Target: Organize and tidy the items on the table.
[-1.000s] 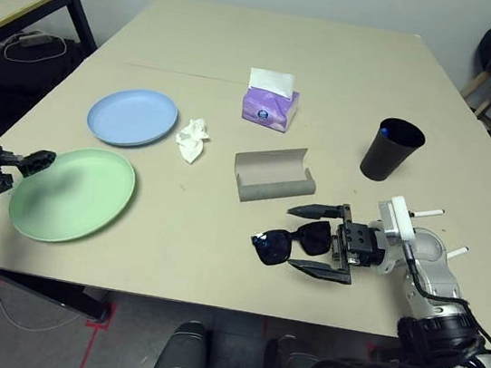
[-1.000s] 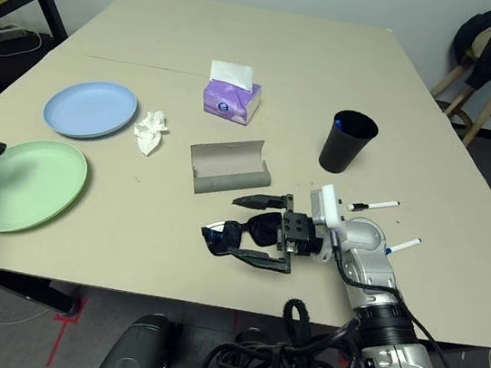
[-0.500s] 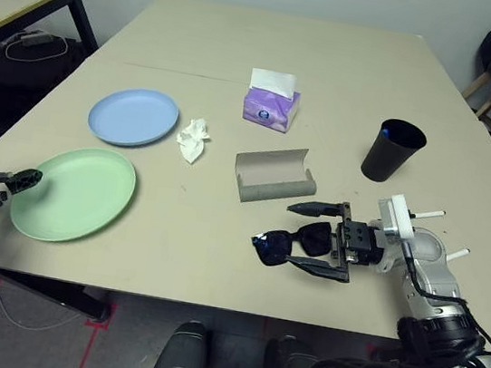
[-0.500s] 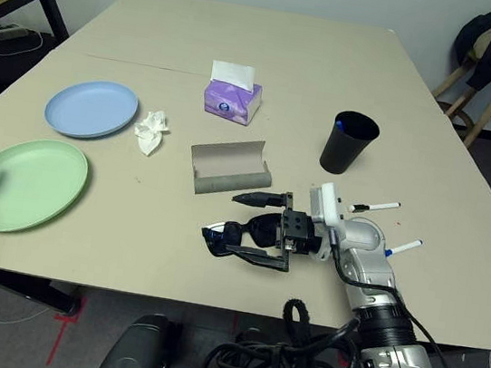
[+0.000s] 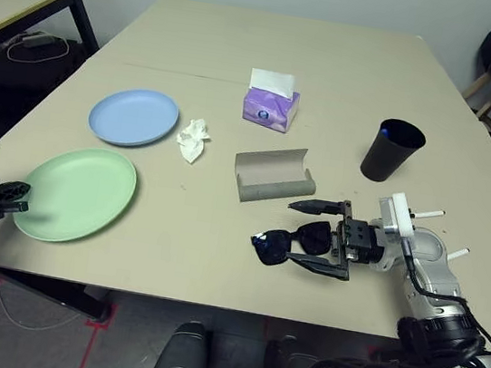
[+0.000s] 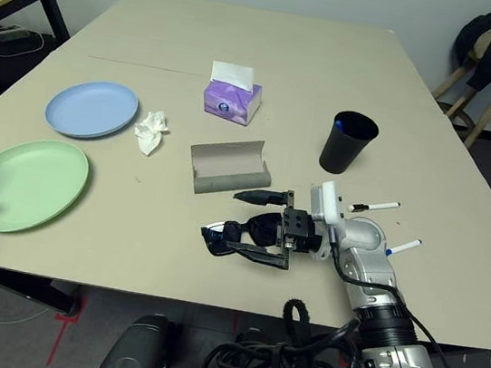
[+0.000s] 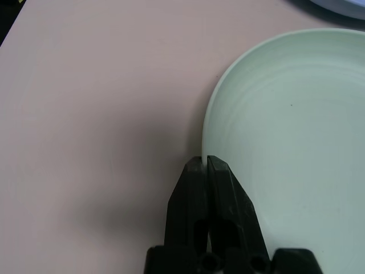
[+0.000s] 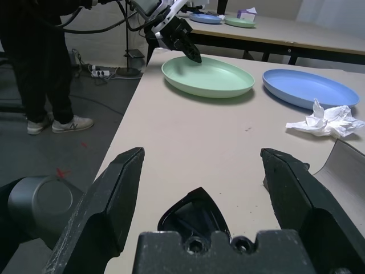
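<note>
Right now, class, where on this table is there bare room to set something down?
The far half of the table beyond the purple tissue box is bare, as is the near strip between the mint green plate and black sunglasses. Around the grey glasses case it is crowded.

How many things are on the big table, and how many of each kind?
Plates: 2 (mint green plate, pale blue plate)
Crumpled tissue: 1
Tissue box: 1
Glasses case: 1
Sunglasses: 1
Black cup: 1
Markers: 2
Total: 9
</note>
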